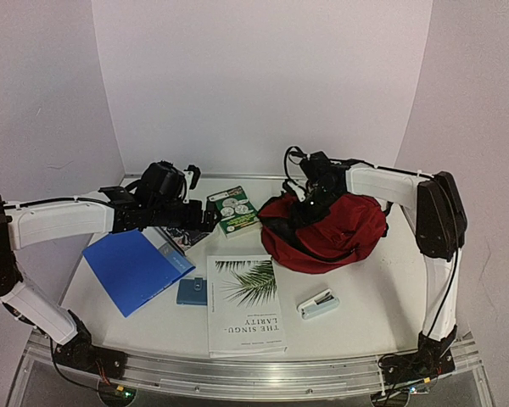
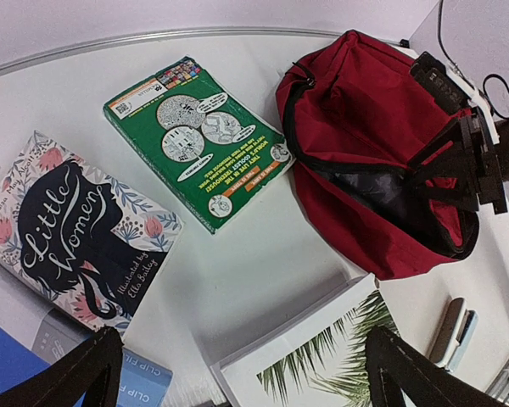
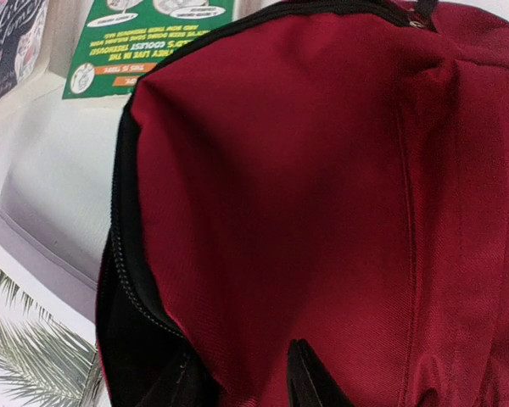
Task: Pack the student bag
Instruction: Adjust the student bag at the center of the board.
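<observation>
So, right end effector (image 3: 246, 383) is pinching the bag (image 1: 335, 233), left end effector (image 2: 248, 377) is wide open.
Right fingers (image 3: 310, 377) sit close together with a fold of red fabric between them, right by the black zipper edge at the bag's open mouth, greyish lining showing inside. Bag is slumped on the back right of the bench (image 1: 382, 280). Just left of it lies the green book (image 1: 233, 210), then Little Women (image 2: 76, 229) further left, both flat. The left end effector hangs above those two, touching nothing. Nearer the front: a palm-cover book (image 1: 246, 305) in the middle, a stapler (image 1: 319, 304) to its right, a blue folder (image 1: 136, 267) on the left.
</observation>
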You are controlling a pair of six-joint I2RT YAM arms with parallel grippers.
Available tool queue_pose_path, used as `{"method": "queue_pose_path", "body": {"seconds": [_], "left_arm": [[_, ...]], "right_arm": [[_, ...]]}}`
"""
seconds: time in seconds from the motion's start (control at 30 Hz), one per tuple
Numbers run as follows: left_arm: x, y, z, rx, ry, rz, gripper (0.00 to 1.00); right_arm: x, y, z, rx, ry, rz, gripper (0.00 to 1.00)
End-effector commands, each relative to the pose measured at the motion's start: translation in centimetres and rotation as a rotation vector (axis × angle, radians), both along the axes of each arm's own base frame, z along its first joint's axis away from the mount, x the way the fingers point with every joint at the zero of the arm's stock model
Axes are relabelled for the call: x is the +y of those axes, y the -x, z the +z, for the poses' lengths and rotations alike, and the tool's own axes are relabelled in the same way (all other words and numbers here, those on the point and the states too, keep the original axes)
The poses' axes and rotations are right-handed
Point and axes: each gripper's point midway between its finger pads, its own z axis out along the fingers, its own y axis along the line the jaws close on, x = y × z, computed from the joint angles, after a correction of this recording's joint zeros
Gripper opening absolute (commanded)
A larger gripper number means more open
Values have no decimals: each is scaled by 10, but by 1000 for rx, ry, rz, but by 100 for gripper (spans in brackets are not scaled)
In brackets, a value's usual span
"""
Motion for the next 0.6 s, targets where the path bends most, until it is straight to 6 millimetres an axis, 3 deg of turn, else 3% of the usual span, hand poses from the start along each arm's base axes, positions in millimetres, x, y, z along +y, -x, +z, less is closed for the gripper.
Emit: {"method": "queue_pose_path", "body": {"seconds": [0.0,0.03,0.17,0.3,0.47,0.57], "left_arm": [[-1,-7,13,-48,14,7,100],[-2,-8,13,-48,13,6,100],[-3,-8,10,-45,9,3,100],[-10,-5,5,-39,6,-47,100],[-22,0,-2,-55,28,-130,100],[-35,5,-4,-55,46,-202,100]], "right_arm": [[6,-3,23,-2,-79,-7,29],[6,-2,22,3,-80,-5,27],[10,-2,30,-2,-97,16,0],[5,-12,69,-94,-120,13,0],[-41,-47,117,-210,-152,-99,0],[-79,-69,127,-255,-137,-183,0]]}}
